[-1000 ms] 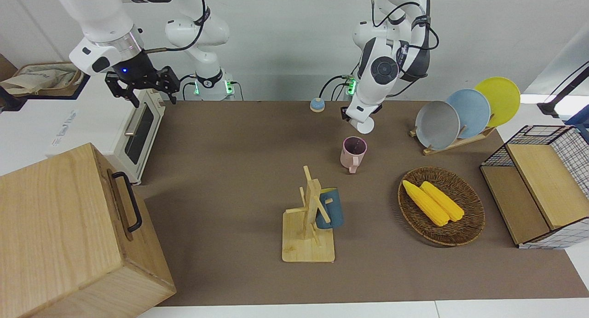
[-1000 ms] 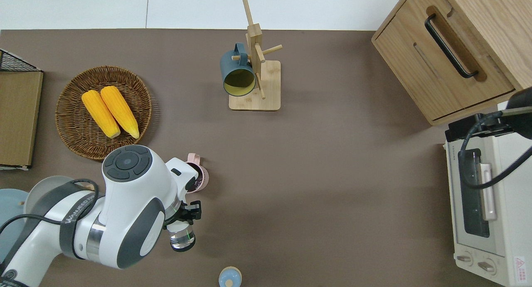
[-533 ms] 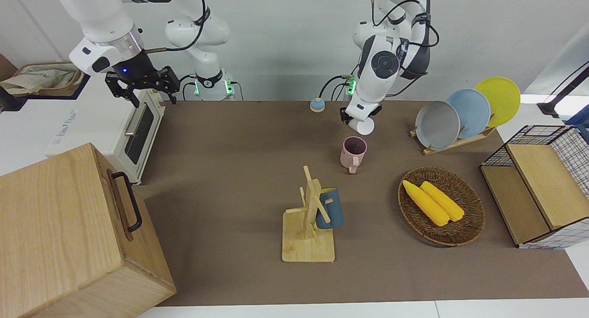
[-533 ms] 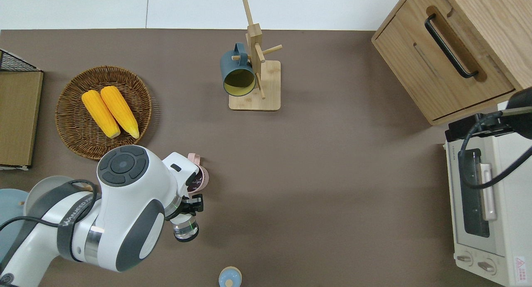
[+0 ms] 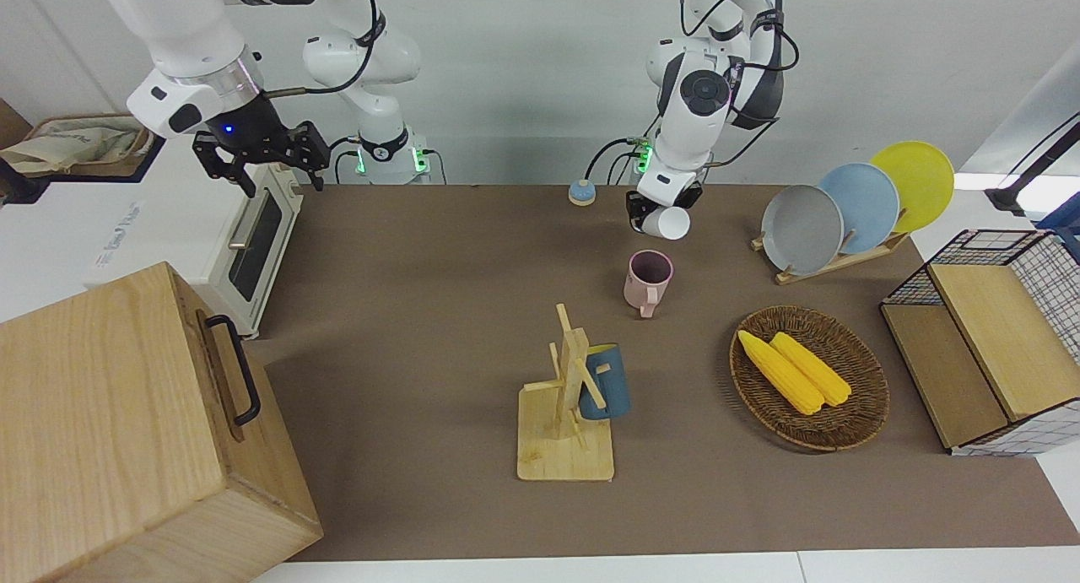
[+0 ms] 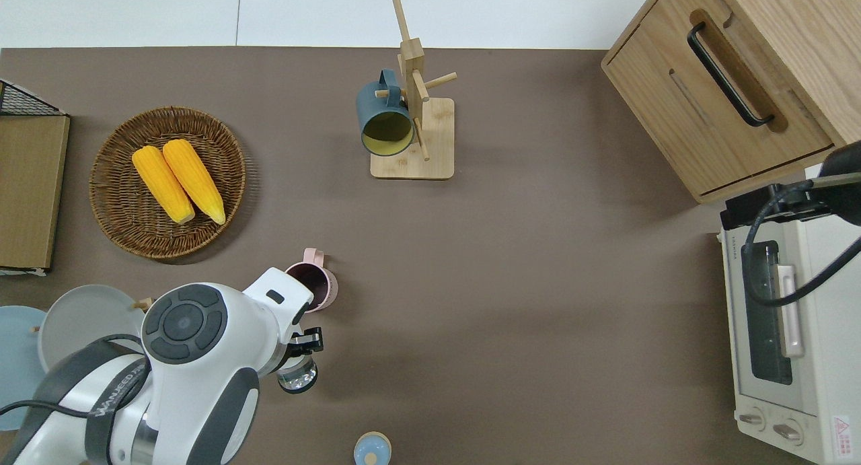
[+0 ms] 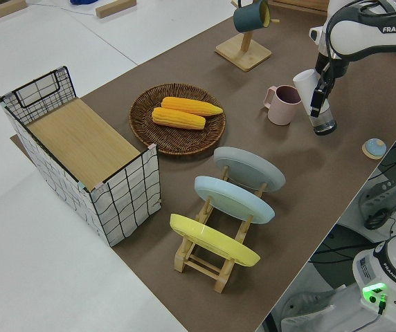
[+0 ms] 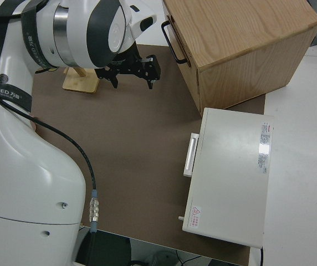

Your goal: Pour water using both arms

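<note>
White and clear, the bottle (image 5: 664,222) is held by the left gripper (image 5: 656,214), whose fingers are closed on its body. It hangs tilted in the air, over the brown mat (image 6: 525,283), just beside the pink mug (image 5: 648,281) on the side nearer to the robots. The mug stands upright on the mat with its handle turned away from the robots. A small blue cap (image 6: 372,449) lies on the mat, nearer to the robots than the mug. The right arm is parked, and its gripper (image 5: 260,154) has the fingers spread wide, holding nothing. A basket (image 6: 111,202) with two corn cobs (image 6: 177,180) is farther from the robots than the mug.
</note>
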{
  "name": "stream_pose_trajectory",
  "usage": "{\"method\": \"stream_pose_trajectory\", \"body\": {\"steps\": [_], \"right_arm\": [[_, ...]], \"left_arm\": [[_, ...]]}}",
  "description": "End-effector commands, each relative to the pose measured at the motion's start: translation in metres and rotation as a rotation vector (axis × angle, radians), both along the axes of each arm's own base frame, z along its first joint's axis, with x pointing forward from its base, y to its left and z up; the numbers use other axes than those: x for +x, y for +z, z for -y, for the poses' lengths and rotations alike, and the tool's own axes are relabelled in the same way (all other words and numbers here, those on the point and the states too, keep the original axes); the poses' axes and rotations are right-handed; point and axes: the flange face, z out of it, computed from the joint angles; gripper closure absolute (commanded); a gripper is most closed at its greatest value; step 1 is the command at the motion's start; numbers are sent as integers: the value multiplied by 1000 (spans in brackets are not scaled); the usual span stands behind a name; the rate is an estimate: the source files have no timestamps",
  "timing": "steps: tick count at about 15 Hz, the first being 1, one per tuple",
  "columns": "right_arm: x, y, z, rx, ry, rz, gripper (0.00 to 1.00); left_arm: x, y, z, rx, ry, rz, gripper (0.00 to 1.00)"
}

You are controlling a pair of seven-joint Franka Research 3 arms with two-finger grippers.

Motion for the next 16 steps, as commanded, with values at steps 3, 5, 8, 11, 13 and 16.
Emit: {"method": "stream_pose_trajectory", "body": {"steps": [3, 5, 8, 11, 13, 16], "right_arm": [[-4, 3, 1, 20, 17, 4, 9], [-4, 3, 1, 20, 17, 4, 7], [-4, 3, 1, 20, 17, 4, 7], [-4, 3, 1, 20, 17, 4, 7], [-4, 3, 1, 20, 17, 4, 9], [-4, 3, 1, 20, 17, 4, 7]], "left_arm": [[-6, 10, 0, -19, 21, 57, 1000], [-10, 8, -8, -19, 9, 61, 1000], [2, 13, -49, -24, 25, 85, 1000], [30, 18, -114, -7, 78, 157, 1000], [55, 39, -159, 15, 111, 230, 1000], [95, 98, -202, 41, 146, 355, 1000]]}}
